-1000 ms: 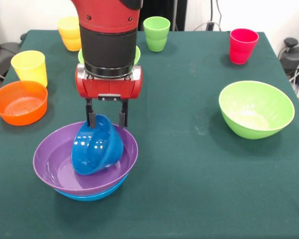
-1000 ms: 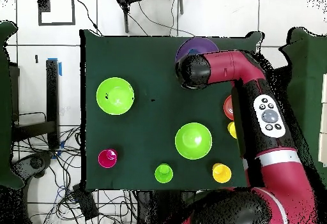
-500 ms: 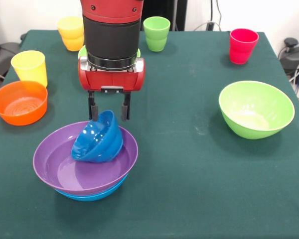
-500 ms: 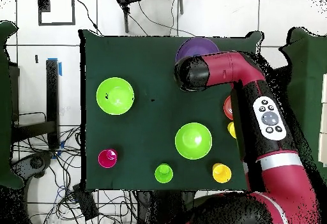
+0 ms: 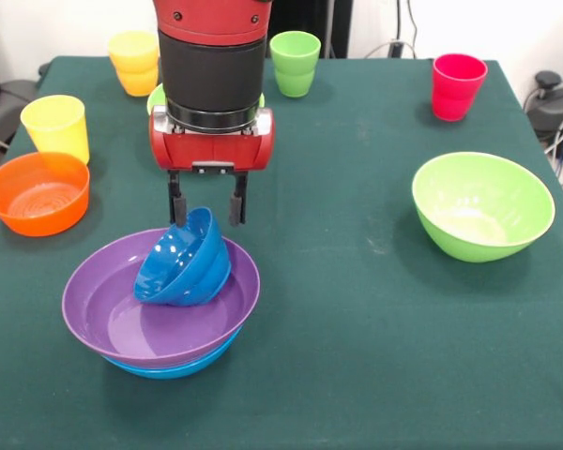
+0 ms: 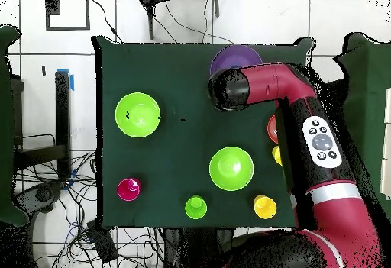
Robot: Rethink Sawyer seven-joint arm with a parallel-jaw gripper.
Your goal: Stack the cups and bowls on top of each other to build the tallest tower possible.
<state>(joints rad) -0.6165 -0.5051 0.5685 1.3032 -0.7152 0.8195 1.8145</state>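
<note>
Orange bowl (image 5: 37,192): sat upright at the table's left edge, the yellow cup (image 5: 55,127) just behind it.
Purple bowl (image 5: 159,300): rested upright, nested in the large blue bowl (image 5: 174,368).
Small blue bowl (image 5: 183,260): lay inside the purple one, tipped on its side, mouth facing left and slightly up.
Gripper (image 5: 205,202): hung just above that bowl's raised rim, fingers spread wide, holding nothing.
Green bowl (image 5: 481,204): stood upright, well apart at right.
</note>
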